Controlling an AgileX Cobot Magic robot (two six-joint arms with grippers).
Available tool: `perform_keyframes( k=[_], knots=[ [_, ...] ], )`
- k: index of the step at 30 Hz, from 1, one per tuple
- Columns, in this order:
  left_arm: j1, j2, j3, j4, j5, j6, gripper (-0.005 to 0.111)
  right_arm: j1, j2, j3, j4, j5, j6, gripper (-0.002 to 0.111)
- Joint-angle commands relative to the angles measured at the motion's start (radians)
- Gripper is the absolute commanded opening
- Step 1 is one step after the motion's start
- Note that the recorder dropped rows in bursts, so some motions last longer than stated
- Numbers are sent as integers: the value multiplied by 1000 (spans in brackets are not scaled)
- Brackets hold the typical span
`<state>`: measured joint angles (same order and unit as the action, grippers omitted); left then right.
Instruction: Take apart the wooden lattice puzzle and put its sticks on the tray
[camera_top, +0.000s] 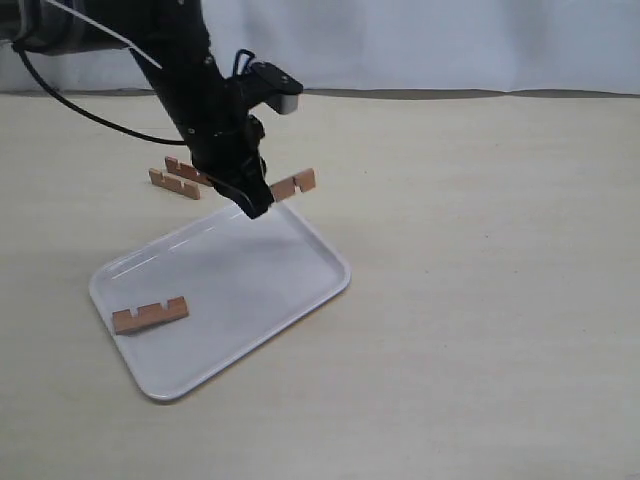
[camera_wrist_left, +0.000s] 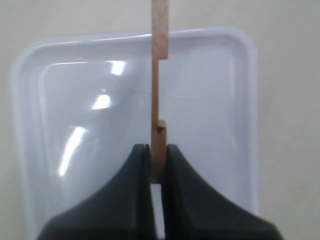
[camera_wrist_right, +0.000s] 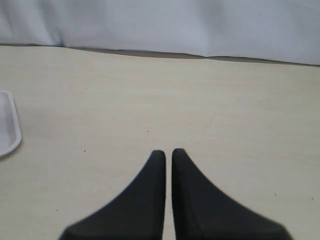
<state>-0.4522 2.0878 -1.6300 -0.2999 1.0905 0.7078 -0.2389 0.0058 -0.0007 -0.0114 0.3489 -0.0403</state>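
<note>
- Four sticks in view and no lattice left crossed, so I judge the puzzle already apart.
- One stick (camera_top: 150, 316) lies inside the tray (camera_top: 250, 280), at its near left end.
- Left gripper (camera_wrist_left: 157, 152) pinches a second stick (camera_wrist_left: 159, 75) by one end, notches showing. It hangs over the tray's far corner, clear of the tray floor.
- Two loose sticks (camera_top: 178, 180) sit on the table (camera_top: 480, 300) just beyond the tray's far rim, close together. Can't tell if they touch.
- Right gripper (camera_wrist_right: 168, 152) has its fingers pressed nearly together on nothing, well off the tray's right side.
- Step in hand: placing the held stick.
- Next move, my call: bring it further inside the rim, lower it toward the floor away from the first stick, spread the fingers, then fetch the loose pair.
</note>
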Motion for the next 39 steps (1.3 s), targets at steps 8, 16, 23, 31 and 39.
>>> perform_keyframes(
  k=[8,16,23,31,39],
  knots=[
    [-47,-3,0,-3,131,25,0,-4,-6,1,0,-3,3,4],
    [-47,-3,0,4,131,-49,32,-4,-6,1,0,-3,3,4],
    [-45,-3,0,97,116,-109,54,-4,-6,1,0,-3,3,4],
    [45,-22,-2,244,-112,-417,55,-4,-6,1,0,-3,3,4],
    [207,-23,0,236,-173,-665,55,-4,-6,1,0,-3,3,4]
  ],
)
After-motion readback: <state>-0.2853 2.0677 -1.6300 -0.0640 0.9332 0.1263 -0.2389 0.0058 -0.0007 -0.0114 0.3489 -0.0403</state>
